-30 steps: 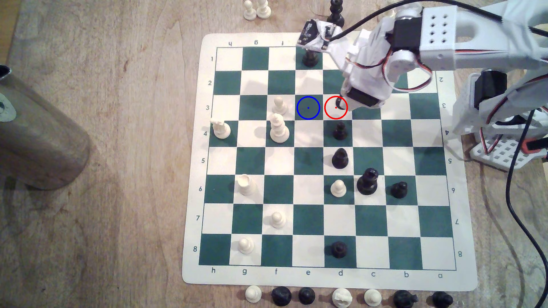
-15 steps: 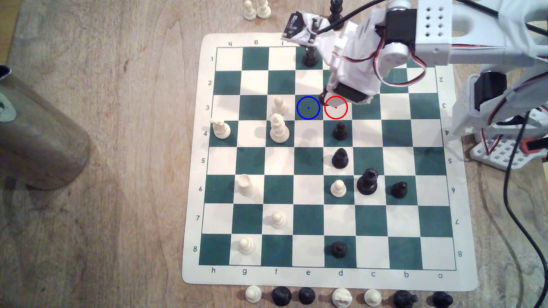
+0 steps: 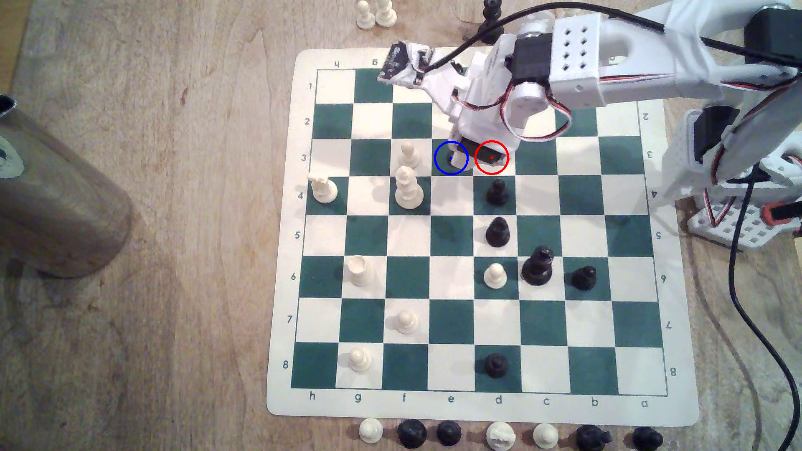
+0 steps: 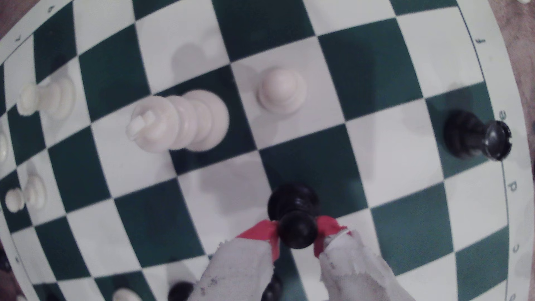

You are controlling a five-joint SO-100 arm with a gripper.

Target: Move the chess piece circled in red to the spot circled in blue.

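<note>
Exterior view: the gripper (image 3: pixel 456 161) is positioned over the blue-ringed square (image 3: pixel 442 167), a dark green square in row 3 of the board (image 3: pixel 282 407). The arm body covers the red-ringed square (image 3: pixel 503 167) just beside it. The finger state and the carried piece cannot be determined from this angle. Counted on the board here: seven cream-white pieces and six standing black pieces. Two cream-white pieces and one partly hidden black piece stand off the board at the far edge; seven pieces, three cream-white and four black, line the near edge.

Wrist view: the red-taped fingers (image 4: pixel 260 233) are closed on the ball head of the black pawn (image 4: pixel 293 215), one on each side. The pawn's base is above a dark green square, apparently just clear of the surface; contact cannot be confirmed. The white king (image 4: pixel 179 121) and a white pawn (image 4: pixel 280 89) stand on nearby squares, and a black rook (image 4: pixel 474 139) stands well apart at the board edge.

Risk assessment: the grip acts on the rounded head only, so the pawn can pivot or slip during descent. Release before the base seats flat can tip the pawn or leave it off centre. Excess travel toward the white king risks contact.
</note>
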